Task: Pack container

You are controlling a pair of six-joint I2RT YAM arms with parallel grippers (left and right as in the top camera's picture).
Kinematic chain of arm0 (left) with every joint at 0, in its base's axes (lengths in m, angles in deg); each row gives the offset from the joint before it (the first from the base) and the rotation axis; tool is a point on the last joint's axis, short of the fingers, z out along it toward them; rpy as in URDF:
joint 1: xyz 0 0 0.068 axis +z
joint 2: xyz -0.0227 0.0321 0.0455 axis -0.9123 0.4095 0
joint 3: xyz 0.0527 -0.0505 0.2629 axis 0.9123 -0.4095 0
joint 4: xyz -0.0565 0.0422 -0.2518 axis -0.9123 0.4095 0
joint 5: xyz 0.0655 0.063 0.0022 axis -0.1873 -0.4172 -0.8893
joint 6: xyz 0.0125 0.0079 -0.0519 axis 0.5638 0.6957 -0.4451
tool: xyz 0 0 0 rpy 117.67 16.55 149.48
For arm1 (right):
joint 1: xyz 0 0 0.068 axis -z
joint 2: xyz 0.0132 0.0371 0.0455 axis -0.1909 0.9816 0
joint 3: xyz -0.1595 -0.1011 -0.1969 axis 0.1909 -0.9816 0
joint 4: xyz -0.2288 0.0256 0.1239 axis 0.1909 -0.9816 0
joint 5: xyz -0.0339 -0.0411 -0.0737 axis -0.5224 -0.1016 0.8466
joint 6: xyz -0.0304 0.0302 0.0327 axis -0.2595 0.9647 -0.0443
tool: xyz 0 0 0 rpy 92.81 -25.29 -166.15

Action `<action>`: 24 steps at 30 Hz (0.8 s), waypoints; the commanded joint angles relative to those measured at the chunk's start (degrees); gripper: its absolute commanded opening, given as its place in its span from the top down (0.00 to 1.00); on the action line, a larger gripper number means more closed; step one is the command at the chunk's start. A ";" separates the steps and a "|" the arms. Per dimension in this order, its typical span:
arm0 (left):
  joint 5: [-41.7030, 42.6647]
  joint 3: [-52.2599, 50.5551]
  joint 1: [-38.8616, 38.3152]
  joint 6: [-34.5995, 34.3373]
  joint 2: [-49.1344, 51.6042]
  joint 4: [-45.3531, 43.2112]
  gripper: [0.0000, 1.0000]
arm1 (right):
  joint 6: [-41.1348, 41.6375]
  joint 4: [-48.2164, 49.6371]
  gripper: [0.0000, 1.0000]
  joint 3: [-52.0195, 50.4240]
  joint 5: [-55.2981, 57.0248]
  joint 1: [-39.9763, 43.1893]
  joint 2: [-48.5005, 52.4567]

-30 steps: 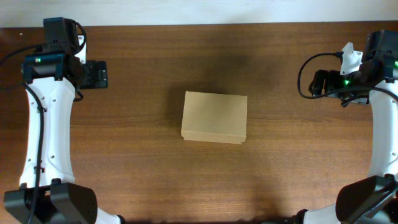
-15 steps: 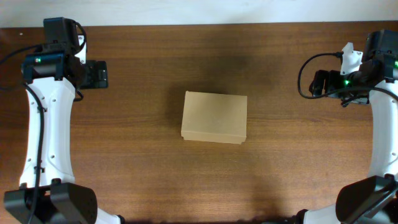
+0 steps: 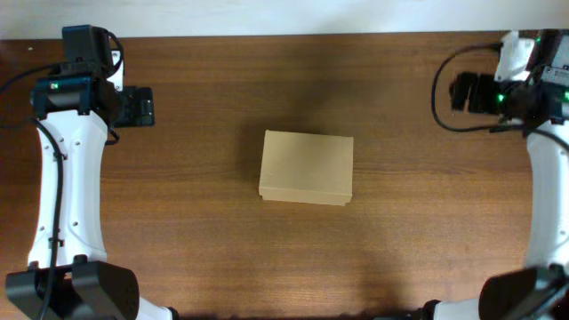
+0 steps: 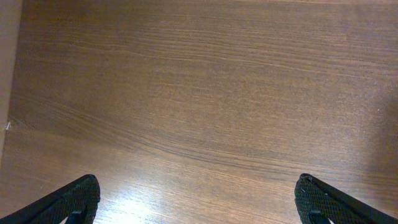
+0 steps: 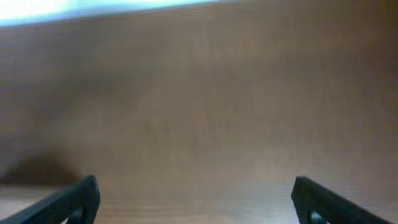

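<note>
The container (image 3: 307, 167) is a plain tan cardboard box with its lid down, lying in the middle of the table; only the overhead view shows it whole. My left gripper (image 3: 138, 106) hovers at the far left, well away from the box, and stands open over bare wood (image 4: 198, 202). My right gripper (image 3: 468, 92) is at the far right near the back edge, also open with nothing between its fingers (image 5: 196, 199). The right wrist view is blurred.
The brown wooden table (image 3: 204, 249) ends at a white strip (image 3: 284, 16) along the back. Both white arms run down the left and right sides of the table.
My right gripper has moved toward the table's back edge and slightly right. The left arm and the box have stayed put.
</note>
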 commanded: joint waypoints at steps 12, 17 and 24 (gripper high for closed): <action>0.39 0.68 0.28 0.04 -0.55 -0.02 0.01 | -0.11 31.26 0.01 -52.78 -1.86 -14.25 -61.09; 0.39 0.68 0.28 0.04 -0.55 -0.02 0.00 | 2.67 31.28 0.01 -65.83 -1.86 -14.29 -80.98; 0.39 0.68 0.28 0.04 -0.55 -0.02 0.01 | 2.64 43.36 0.01 -76.85 -1.33 -14.27 -90.86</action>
